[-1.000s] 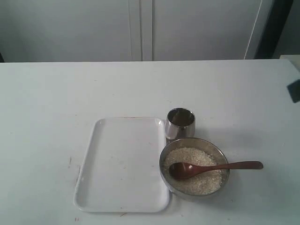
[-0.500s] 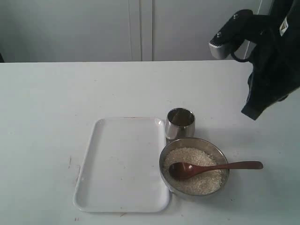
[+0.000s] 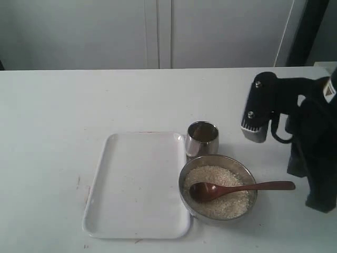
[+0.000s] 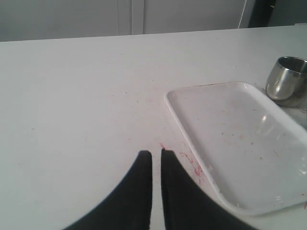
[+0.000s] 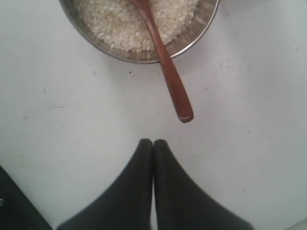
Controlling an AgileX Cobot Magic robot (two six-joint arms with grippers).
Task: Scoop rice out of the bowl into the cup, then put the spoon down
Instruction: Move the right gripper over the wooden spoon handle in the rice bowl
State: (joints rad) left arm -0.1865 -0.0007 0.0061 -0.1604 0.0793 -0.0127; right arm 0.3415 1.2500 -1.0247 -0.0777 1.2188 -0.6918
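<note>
Right gripper — jaws together — points at the spoon, just apart.

readable text: none | white tag on right arm: too small to read

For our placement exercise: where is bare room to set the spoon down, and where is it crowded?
Free: the bare white tray beside the bowl; the table on the tray's side away from the bowl, and between cup and wall. Crowded: tray, cup and bowl nearly meet; the right fingers hang by the spoon handle.
</note>
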